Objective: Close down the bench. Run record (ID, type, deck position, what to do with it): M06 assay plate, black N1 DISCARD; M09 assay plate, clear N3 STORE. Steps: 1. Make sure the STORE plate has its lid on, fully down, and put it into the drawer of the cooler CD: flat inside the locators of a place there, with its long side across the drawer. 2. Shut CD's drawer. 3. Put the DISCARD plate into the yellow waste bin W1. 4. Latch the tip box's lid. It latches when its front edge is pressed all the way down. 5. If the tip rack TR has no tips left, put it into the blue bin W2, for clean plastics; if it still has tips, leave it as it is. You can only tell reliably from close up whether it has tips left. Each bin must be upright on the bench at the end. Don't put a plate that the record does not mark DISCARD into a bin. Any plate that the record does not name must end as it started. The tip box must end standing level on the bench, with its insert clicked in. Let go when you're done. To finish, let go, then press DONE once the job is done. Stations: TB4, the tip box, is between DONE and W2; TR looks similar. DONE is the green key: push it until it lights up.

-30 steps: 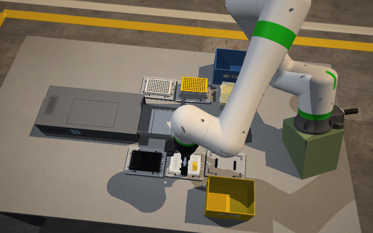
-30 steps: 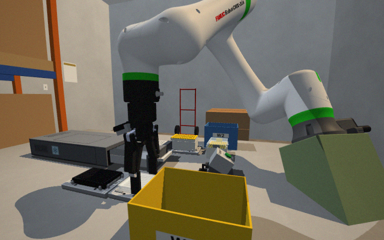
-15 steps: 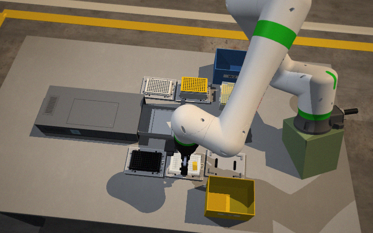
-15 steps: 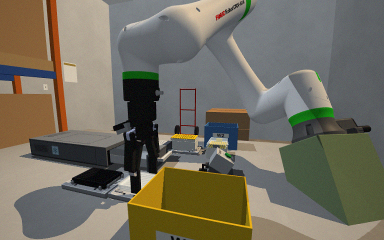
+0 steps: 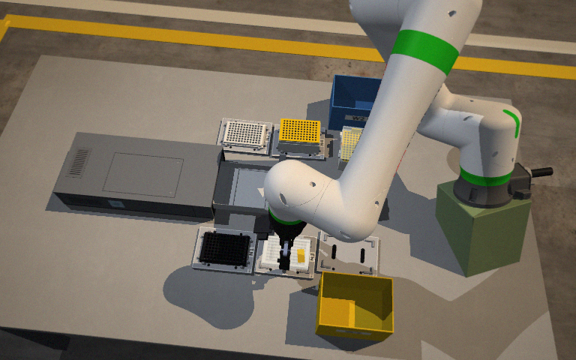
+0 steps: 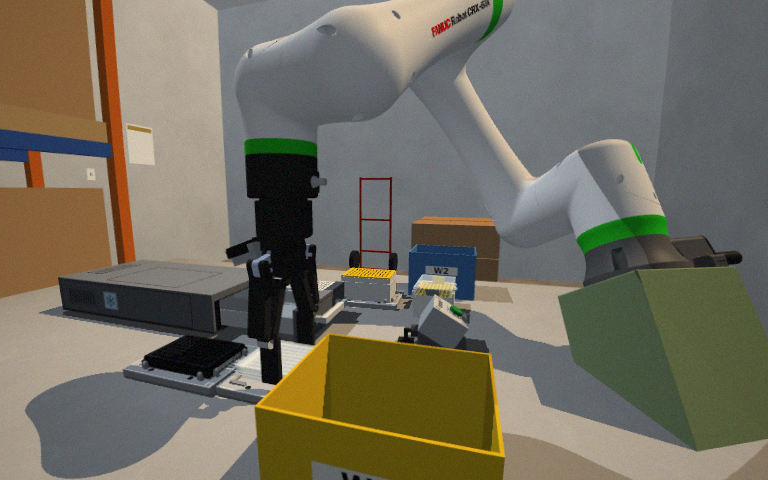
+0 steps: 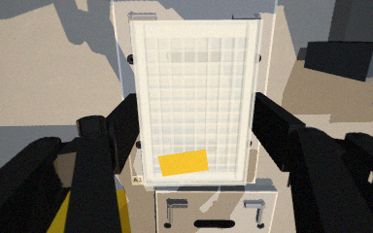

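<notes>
Gripping the lidded clear plate (image 7: 195, 99) by its long sides, my gripper (image 7: 194, 109) stood half shut, w/ black plate (image 5: 224, 248) just beside.

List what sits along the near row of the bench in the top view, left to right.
Black plate → clear lidded plate held in the jaws of the gripper → bare deck nest → yellow bin.
</notes>
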{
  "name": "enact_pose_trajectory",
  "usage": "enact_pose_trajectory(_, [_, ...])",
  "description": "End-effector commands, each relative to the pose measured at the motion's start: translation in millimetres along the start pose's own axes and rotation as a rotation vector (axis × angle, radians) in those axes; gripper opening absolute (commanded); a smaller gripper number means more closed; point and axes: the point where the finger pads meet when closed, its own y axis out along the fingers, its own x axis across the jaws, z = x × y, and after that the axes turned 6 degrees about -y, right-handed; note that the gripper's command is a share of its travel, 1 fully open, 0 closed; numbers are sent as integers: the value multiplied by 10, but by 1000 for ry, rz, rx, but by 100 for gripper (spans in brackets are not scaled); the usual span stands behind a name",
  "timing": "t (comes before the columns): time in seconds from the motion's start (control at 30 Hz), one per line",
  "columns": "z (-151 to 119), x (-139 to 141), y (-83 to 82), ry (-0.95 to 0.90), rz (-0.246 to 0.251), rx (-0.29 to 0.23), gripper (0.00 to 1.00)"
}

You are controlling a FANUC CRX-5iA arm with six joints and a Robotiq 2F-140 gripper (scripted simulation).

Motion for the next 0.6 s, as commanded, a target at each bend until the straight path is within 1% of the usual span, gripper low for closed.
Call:
enact_pose_trajectory(0.0, [6,-4,-10,0,1,2,10])
enact_pose_trajectory(0.5, [6,-3,-209,0,1,2,10])
enact_pose_trajectory(0.57, [6,-3,-209,0,1,2,10])
